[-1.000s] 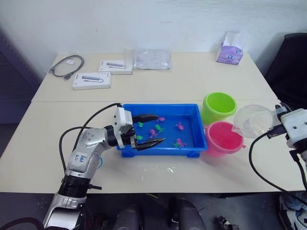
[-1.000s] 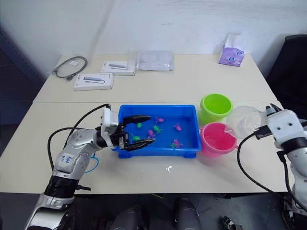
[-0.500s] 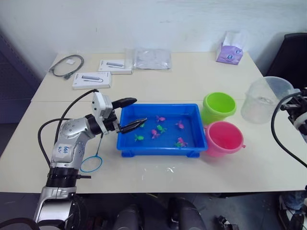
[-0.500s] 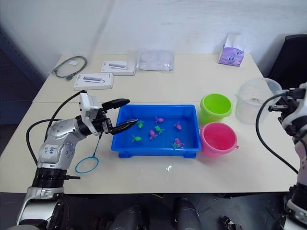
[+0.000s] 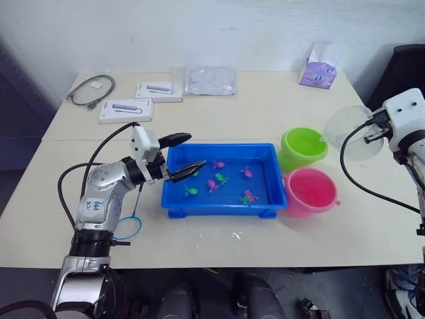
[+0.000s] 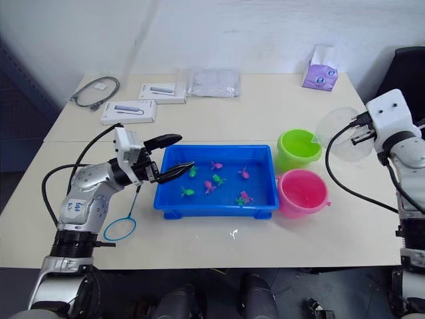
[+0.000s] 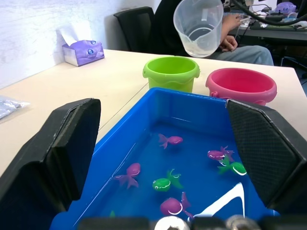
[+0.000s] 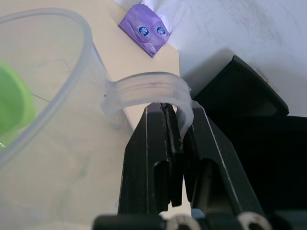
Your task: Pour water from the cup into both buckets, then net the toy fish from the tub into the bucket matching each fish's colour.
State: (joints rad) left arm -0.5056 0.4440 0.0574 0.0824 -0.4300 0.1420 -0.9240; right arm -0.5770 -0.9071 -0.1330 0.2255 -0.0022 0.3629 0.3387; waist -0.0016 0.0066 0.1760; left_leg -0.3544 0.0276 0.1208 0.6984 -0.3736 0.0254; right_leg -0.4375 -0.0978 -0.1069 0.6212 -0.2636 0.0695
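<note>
Clear cup tipped over green bucket, handle clamped in right gripper.
Left gripper spread apart at tub's left rim; net flat by bench's front edge.

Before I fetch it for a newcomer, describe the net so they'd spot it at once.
Start at the blue tub in mid-table. Off its end by the left tool, the net lies flat on the table, under that arm. It is a blue ring on a thin black stick, unlike the white boxes behind.
</note>
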